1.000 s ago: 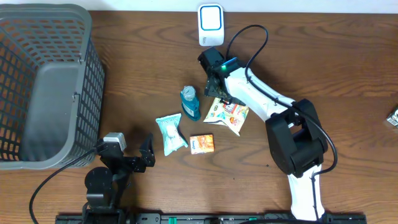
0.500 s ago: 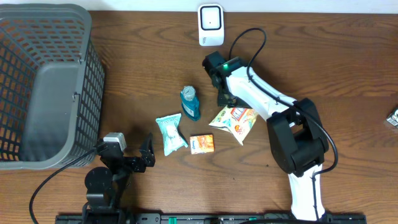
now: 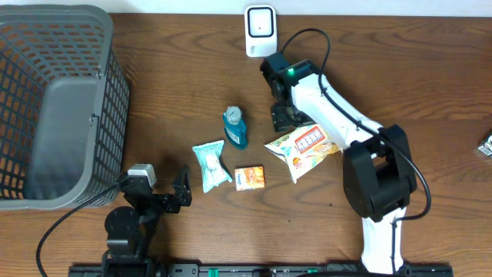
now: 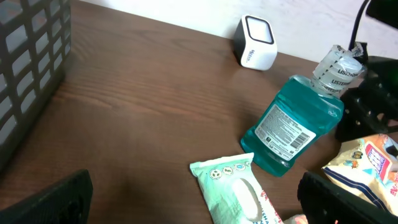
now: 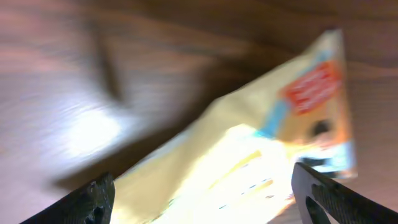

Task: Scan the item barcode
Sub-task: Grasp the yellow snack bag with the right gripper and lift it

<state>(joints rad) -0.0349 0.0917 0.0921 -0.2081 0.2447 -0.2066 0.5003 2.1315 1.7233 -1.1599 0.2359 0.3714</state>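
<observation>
The worktop [image 3: 169, 85] is dark brown wood with a clear grain and a soft sheen where the light catches it. The basket [image 3: 115, 100] is grey plastic mesh, matt. The scanner [image 3: 260, 31] is smooth white plastic, slightly glossy. The mouthwash bottle [image 4: 292, 127] is clear, shiny plastic with a glossy printed label. The snack bag [image 3: 304, 148] is crinkled, shiny film, and the wipes pack [image 3: 211, 165] is a softer, pale green film. The small orange box [image 3: 249, 178] looks like card.

My right wrist view is motion-smeared: the packet [image 5: 249, 155] blurs, glare whitens the table [image 5: 93, 134]; the other views are sharp, evenly lit.
</observation>
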